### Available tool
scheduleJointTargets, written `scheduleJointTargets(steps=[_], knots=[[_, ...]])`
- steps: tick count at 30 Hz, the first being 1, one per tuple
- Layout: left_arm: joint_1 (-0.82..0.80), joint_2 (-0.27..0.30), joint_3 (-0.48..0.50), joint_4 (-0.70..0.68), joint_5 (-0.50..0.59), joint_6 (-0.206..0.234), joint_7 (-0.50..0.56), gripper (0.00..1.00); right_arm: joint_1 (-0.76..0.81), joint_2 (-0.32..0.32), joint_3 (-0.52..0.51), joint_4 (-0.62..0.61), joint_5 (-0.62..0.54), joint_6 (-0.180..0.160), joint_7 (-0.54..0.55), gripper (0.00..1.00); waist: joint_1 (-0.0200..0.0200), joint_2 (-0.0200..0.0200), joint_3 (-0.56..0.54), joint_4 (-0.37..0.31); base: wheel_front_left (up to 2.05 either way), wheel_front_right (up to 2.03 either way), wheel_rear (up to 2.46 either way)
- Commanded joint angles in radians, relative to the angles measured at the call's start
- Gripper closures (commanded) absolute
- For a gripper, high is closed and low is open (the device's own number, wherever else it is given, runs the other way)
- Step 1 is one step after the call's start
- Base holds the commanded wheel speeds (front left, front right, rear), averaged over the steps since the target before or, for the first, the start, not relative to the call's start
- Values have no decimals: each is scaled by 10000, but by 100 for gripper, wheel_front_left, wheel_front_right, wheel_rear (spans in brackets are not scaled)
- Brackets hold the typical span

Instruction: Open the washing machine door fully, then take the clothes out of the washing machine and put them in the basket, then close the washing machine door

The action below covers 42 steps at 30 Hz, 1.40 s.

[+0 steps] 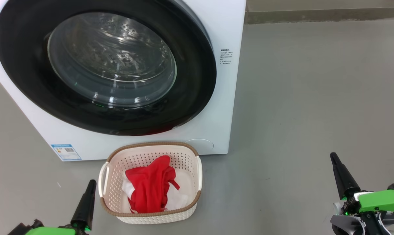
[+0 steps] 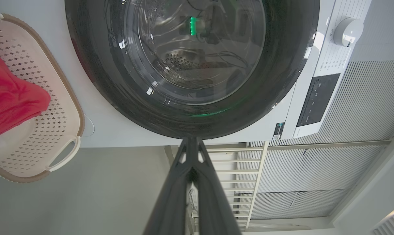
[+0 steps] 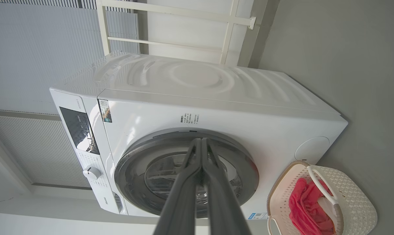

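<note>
Grey floor (image 1: pixel 314 98) — pale ribbed wall (image 2: pixel 373 98).

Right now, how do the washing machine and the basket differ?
The washing machine is a big white box, shut behind its black-ringed door; the basket is small, cream and perforated. Through the glass the washing machine's drum looks empty; the basket holds the red and white clothes. Both stand on the grey floor.

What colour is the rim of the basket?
Brown, with a woven look, around the cream perforated basket. It shows best in the head view.
</note>
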Motion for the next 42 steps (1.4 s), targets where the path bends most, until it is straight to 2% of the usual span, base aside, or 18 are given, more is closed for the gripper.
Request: scheduleJointTargets(steps=[1, 42], knots=[[-404, 102, 362, -234, -65, -69, 47, 100, -433, -156, 164, -301, 8, -7, 60, 100, 0, 0, 0, 0, 0, 0, 0], [-403, 102, 360, -235, -67, -69, 45, 100, -433, -156, 165, -301, 9, -7, 59, 100, 0, 0, 0, 0, 0, 0, 0]])
